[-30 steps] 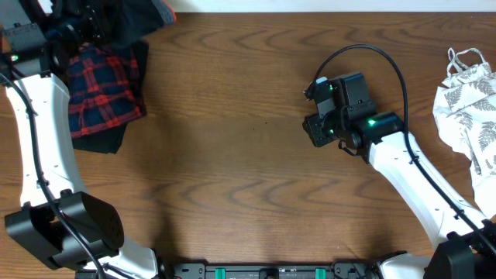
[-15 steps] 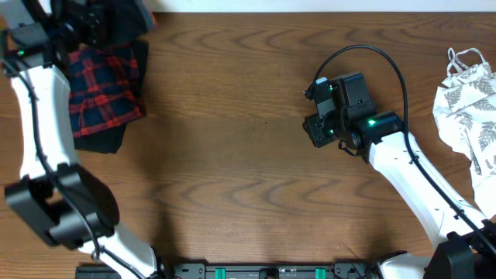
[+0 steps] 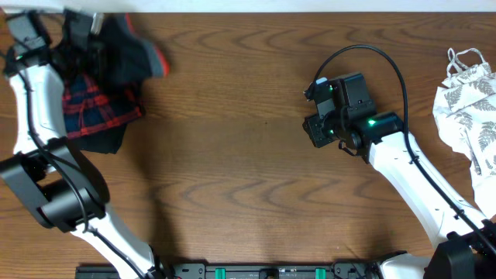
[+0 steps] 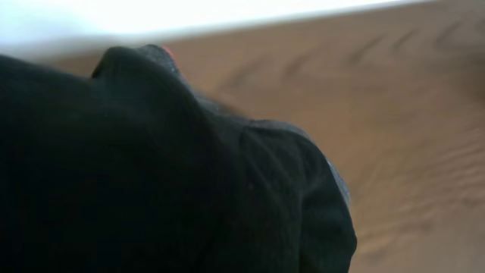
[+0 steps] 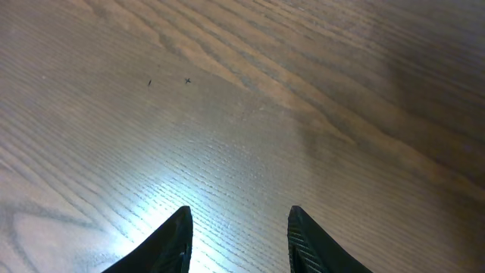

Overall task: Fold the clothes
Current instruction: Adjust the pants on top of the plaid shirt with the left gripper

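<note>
The left claw (image 3: 80, 37) is clamped on the black leggings (image 3: 124, 53), bunched just beside it and raised above the plaid piece (image 3: 97, 108), probably to lay them down on top of it. The right claw (image 5: 239, 235) hovers empty over bare table (image 3: 232, 155), its 2 fingers apart, with the leaf-print top (image 3: 465, 108) well off to its right.

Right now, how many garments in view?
3: black leggings, far-left corner; plaid piece partly under them; white leaf-print top, right edge. Dark fabric under the plaid may be another.
</note>
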You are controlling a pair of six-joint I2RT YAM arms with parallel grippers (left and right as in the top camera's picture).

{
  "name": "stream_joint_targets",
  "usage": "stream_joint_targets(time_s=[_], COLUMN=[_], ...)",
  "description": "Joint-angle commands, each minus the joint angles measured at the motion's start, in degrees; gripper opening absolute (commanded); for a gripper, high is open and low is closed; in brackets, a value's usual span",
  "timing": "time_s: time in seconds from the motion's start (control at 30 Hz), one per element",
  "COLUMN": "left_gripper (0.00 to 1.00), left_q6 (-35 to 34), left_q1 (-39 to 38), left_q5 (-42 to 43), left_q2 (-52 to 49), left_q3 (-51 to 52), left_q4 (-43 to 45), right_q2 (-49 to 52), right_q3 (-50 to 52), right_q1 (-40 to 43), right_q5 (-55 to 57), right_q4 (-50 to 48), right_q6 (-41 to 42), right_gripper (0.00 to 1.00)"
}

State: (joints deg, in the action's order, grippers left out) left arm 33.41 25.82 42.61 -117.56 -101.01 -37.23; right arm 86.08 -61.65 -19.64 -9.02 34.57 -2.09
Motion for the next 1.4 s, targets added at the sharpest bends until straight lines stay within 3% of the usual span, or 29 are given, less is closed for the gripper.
stream_joint_targets(time_s=[0.0,0.23,0.7,0.83,1.0,1.37], left_gripper=[0.06,0.06,0.06,0.06,0.06,0.06], left_q6=[0.85,-1.6,-3.93,-3.96,-6.97,-7.1], left_q1=[4.79,11.58,12.48,13.68,15.63,16.13], left_q5=[-2.49,15.02,19.8,18.67,8.37,-0.11], left_q2=[-3.39,-3.63,-3.48,-3.41,-3.41,-3.43], left_q3=[-0.74,-0.74,-0.76,-0.76,-0.76,-0.74], left_q4=[-3.61,-5.16,-3.21,-2.1,-3.54,-6.93], right_q2=[-1.49,-1.49,-1.49,-1.49,-1.49,-1.49], right_q3=[0.04,0.04,0.04,0.04,0.04,0.04], right_q1=[0.13,0.13,0.13,0.13,0.13,0.13], right_q5=[-0.2,-0.17,-0.2,-0.2,-0.2,-0.17], right_q4=[-0.04,-0.42,-0.26,-0.2,-0.26,-0.44], right_q6=[0.5,-0.15,-0.13,-0.13,-0.15,-0.15], right_gripper=[0.39,0.39,0.39,0.39,0.39,0.39])
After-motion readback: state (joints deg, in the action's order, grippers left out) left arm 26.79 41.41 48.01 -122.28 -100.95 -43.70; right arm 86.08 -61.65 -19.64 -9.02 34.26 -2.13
